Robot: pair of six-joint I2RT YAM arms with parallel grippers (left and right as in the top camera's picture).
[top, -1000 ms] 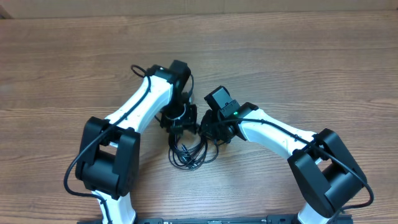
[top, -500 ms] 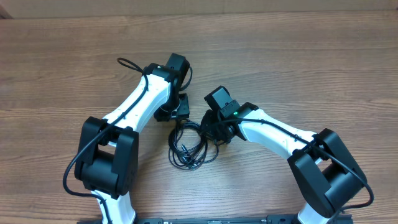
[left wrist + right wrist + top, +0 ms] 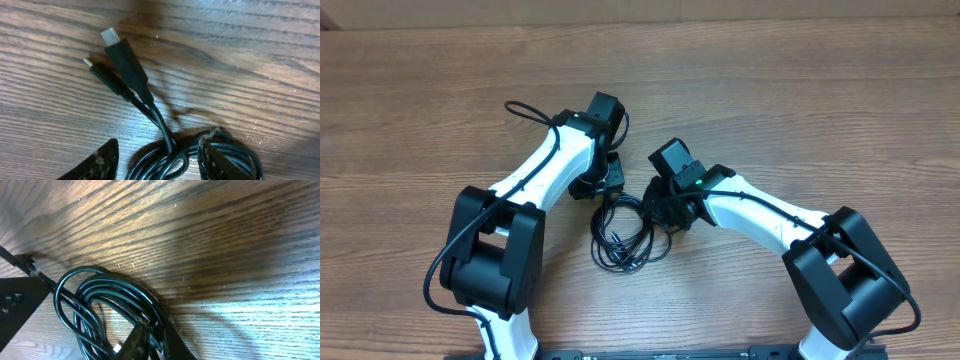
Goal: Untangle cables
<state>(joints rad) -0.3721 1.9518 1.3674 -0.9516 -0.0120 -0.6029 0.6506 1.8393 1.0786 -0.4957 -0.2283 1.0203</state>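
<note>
Black cables (image 3: 625,240) lie coiled on the wooden table (image 3: 800,100) between both arms, two plug ends (image 3: 117,50) sticking out. Observed: right gripper (image 3: 150,340) pinched tight on coil strands; left gripper (image 3: 157,152) half-spread, straddling the coil's edge.

- A brown wooden table (image 3: 800,90) with streaky grain fills nearly every view.
- A paler tan strip (image 3: 720,8) runs along its far edge.
- Soft light glares off the wood close up.
</note>
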